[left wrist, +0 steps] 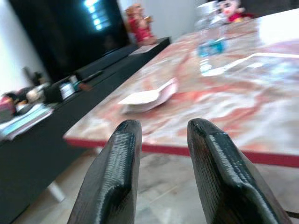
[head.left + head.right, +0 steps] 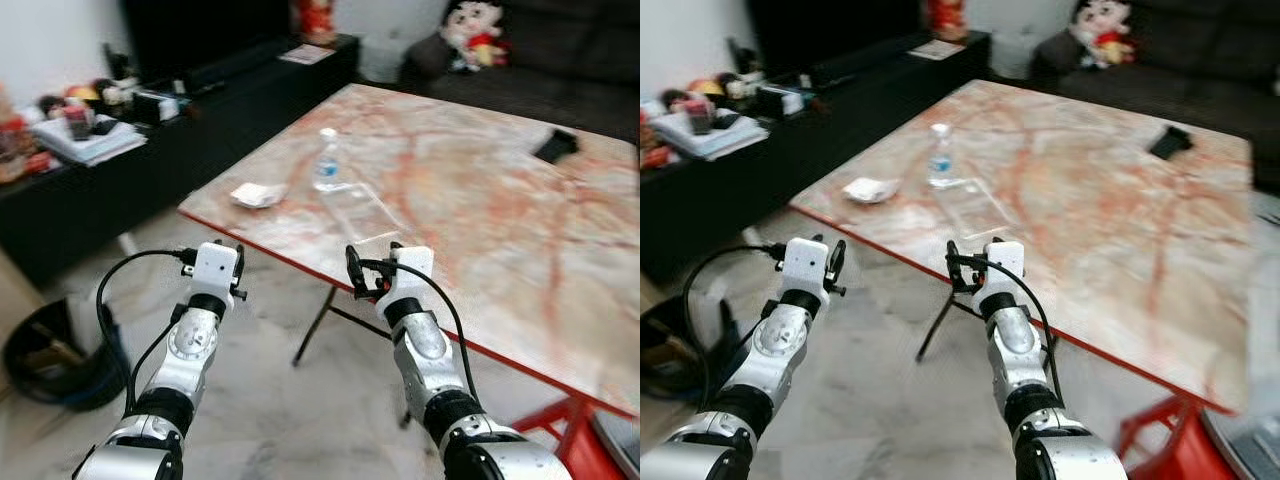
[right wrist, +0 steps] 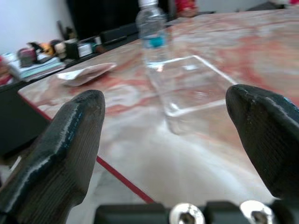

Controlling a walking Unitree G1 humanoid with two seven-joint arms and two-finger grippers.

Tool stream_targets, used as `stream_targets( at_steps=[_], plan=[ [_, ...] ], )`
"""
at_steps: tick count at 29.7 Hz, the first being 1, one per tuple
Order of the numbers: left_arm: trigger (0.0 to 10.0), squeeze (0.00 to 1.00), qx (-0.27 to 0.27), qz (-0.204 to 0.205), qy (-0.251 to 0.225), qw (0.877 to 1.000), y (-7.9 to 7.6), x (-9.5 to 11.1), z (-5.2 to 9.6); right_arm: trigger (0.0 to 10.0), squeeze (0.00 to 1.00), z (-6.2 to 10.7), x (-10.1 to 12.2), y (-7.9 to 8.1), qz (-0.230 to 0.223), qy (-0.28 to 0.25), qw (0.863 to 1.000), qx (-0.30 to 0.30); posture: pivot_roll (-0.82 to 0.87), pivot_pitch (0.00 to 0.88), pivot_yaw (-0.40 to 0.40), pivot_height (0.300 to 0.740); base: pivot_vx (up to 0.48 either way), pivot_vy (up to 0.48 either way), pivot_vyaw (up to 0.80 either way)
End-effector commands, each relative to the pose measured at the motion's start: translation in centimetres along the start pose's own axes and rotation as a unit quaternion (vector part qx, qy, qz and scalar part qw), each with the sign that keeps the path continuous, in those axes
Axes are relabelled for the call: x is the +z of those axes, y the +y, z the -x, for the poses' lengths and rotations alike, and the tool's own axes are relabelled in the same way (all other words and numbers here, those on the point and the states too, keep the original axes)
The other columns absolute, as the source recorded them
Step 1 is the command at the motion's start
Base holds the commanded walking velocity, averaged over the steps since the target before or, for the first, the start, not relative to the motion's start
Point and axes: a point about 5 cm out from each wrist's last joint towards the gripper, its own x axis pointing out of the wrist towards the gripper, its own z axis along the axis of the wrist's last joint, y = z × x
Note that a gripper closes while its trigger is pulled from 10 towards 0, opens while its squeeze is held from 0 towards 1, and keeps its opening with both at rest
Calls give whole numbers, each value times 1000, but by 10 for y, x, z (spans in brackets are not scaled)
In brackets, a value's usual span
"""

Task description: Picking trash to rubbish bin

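A crumpled white paper lies near the near-left corner of the marble table. Beside it stands a clear plastic water bottle, and a flat clear plastic tray lies just in front of the bottle. My left gripper hovers off the table's corner, level with its red edge, fingers a little apart and empty; the paper lies ahead of it. My right gripper is at the front edge, wide open and empty, facing the tray and bottle.
A black round bin sits on the floor at lower left. A low black cabinet with clutter runs along the left. A dark flat object lies at the table's far right. A sofa with a plush doll stands behind.
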Motion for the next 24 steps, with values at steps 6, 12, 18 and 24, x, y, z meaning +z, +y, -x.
stream_targets(
  at_steps=[6, 12, 18, 24],
  plan=[
    [10000, 0, -2, 3, -10, 1000, 1, 3, 0, 10000, 0, -3, 4, 5, 5, -9, 1000, 13, -85, 0, 18, 740, 0, 0, -800],
    [10000, 0, -2, 6, -12, 1000, 1, 4, -1, 10000, 0, -2, 2, 7, 5, -6, 1000, 16, -86, 0, 14, 740, 0, 0, -800],
    [10000, 0, 1, 11, -13, 1000, 2, 5, -1, 10000, 0, -2, 3, 7, -1, -8, 1000, 21, -84, 0, 9, 740, 0, 0, -800],
    [10000, 0, 7, 20, -10, 1000, 3, 4, -1, 10000, 0, -2, 3, 9, -1, -10, 1000, 27, -85, 0, 8, 740, 0, 0, -133]
  ],
)
